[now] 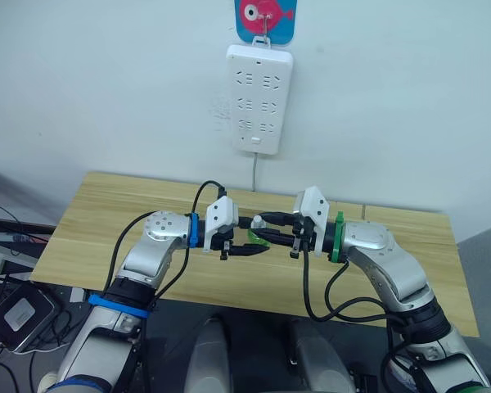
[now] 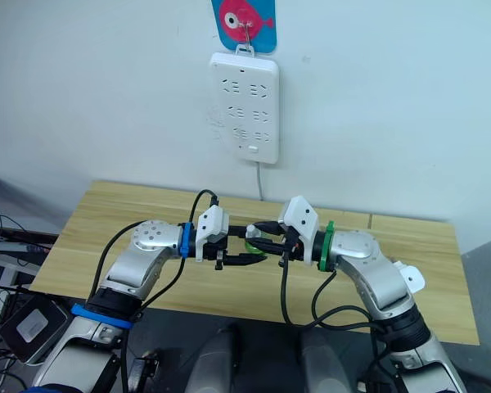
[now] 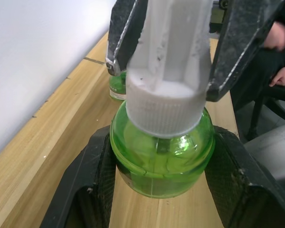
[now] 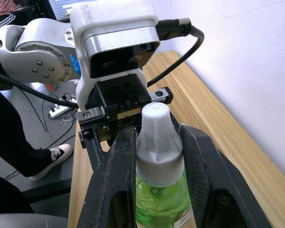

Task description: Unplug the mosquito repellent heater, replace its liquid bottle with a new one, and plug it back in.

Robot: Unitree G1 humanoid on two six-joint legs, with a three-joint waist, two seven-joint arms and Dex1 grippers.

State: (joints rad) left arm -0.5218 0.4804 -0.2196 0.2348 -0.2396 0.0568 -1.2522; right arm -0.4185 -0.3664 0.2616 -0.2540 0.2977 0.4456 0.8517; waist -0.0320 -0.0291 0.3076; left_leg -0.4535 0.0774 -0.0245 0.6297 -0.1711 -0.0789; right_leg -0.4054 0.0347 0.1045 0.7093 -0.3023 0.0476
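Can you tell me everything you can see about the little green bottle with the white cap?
The new one is a small, round bottle of see-through green plastic with liquid inside and a ribbed white screw cap. It is held in the air over the wooden table. The left gripper squeezes its green body, and the right gripper pinches its cap.

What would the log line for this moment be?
capped green bottle held over table | left gripper: shut on its body | right gripper: shut on its white cap

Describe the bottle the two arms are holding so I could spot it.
Over the wooden table, below the wall power strip, the left end effector and right end effector meet. Between them sits a small green bottle; its white screw cap distinguishes it from the green bottle behind.
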